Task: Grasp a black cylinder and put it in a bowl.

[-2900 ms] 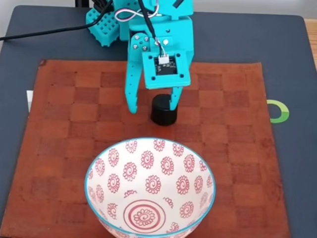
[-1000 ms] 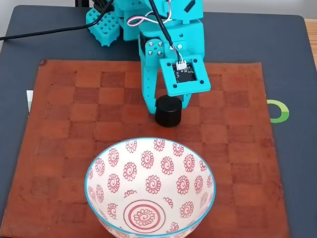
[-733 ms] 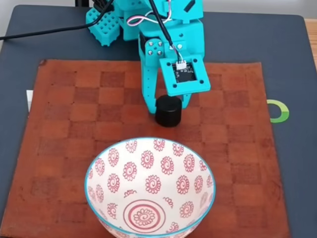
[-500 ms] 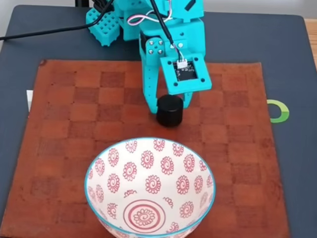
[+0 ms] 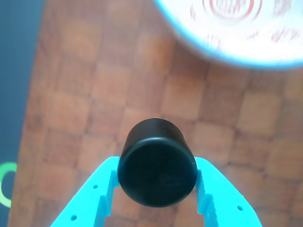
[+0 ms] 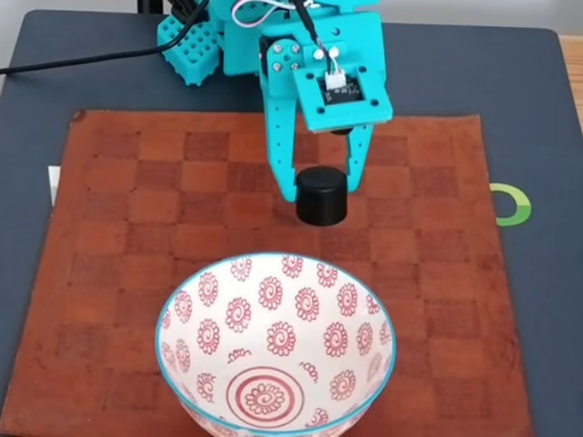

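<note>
The blue gripper [image 6: 322,194] pinches the black cylinder [image 6: 321,196] on the far side of the bowl [image 6: 202,280], so carrying it over the bowl and dropping it in are left.

one black cylinder [image 6: 321,195] (gripped), one bowl [image 6: 173,319].
</note>
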Motion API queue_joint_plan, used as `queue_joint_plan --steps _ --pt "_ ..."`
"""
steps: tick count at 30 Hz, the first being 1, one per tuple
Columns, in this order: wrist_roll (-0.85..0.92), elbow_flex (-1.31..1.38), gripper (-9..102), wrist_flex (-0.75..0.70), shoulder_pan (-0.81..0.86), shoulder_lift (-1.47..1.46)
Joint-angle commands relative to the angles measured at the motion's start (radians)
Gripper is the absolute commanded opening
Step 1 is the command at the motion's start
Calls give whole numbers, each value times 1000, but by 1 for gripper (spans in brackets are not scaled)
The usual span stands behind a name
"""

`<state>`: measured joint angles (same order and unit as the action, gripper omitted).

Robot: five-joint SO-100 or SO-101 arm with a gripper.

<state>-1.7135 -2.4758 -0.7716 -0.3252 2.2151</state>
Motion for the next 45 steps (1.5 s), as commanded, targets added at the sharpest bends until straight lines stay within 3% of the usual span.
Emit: queue_joint_plan --steps 1,8,28,41,45 --pt "-2 98 13 12 28 3" --pt "-2 245 13 14 77 -17" --pt "0 707 13 15 146 -522" --pt "-9 762 13 14 172 -729" --pt "-9 762 19 14 167 -761"
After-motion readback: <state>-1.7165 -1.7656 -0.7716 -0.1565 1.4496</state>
